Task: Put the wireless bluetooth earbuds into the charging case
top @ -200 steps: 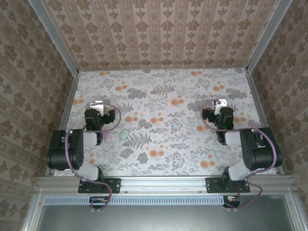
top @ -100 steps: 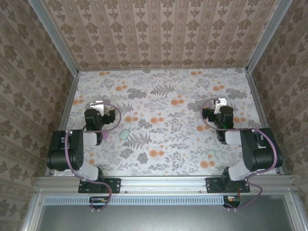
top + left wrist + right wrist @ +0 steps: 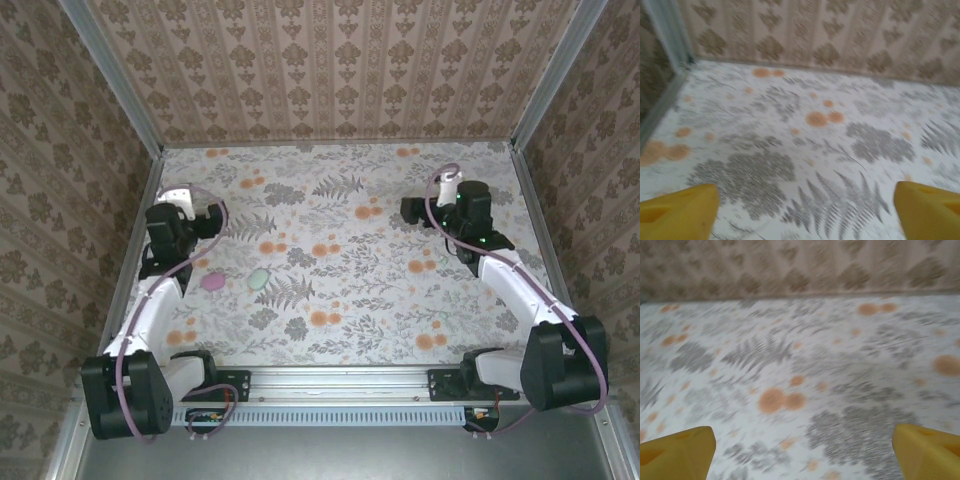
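Since the earlier frame both arms have unfolded from their tucked pose and reached toward the far wall; the two small items on the table have not shifted. My left gripper (image 3: 177, 197) now sits close to the left edge of the table (image 3: 340, 330), jaws wide apart. Its yellow fingertips (image 3: 682, 212) have bare flowered surface between them and hold nothing. My right gripper (image 3: 449, 182) sits toward the far right, jaws equally wide and empty. A pink oval item (image 3: 213, 282) and a pale green oval item (image 3: 259, 278) lie near each other, not touching, just right of my left forearm. Which one is the charging case I cannot tell.
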You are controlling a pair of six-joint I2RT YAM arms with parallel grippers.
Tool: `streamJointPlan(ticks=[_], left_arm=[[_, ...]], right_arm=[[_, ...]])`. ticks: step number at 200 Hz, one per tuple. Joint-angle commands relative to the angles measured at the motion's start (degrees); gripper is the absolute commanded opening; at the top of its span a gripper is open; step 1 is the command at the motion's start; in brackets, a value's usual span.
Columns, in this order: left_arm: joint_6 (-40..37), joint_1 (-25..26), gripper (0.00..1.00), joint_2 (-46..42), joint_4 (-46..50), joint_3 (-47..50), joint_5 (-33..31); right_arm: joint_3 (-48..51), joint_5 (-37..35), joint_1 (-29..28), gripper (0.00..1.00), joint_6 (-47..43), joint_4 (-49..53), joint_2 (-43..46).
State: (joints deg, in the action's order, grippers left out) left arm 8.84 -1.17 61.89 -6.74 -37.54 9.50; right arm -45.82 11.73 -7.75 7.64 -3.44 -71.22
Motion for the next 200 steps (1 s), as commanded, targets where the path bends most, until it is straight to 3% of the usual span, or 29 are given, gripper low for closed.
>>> streamJointPlan(ticks=[1, 25, 43, 84, 114, 154, 200], left_arm=[[3.81, 1.22, 0.81, 0.89, 16.84, -3.52, 11.64], [4.94, 6.97, 0.74, 3.63, 37.12, -11.1, 7.05], [7.15, 10.87, 0.73, 4.47, 44.1, -12.38, 5.3], [9.7, 16.97, 0.73, 6.47, 45.84, -10.63, 3.16], [5.56, 20.27, 0.74, 13.07, 51.99, -15.67, -0.42], [1.08, 22.78, 0.68, 24.53, 58.34, -21.36, -2.69], [-0.86, 24.81, 0.66, 31.39, 59.13, -24.86, -6.64]], right_arm=[[-3.45, 4.38, -4.01, 0.91, -0.87, 9.34, -1.56], [-3.56, 3.43, -5.84, 0.91, 1.31, 10.18, -2.06], [-2.07, 2.07, -5.96, 0.91, 3.56, 9.2, -1.39], [0.12, -0.81, -5.9, 0.92, 4.94, 7.97, 0.54], [0.11, -4.17, -5.9, 0.94, 4.07, 10.61, 1.21], [1.56, -6.45, -5.83, 0.96, 2.82, 12.48, 3.89], [5.07, -7.24, -5.87, 0.98, 2.62, 11.37, 9.02]])
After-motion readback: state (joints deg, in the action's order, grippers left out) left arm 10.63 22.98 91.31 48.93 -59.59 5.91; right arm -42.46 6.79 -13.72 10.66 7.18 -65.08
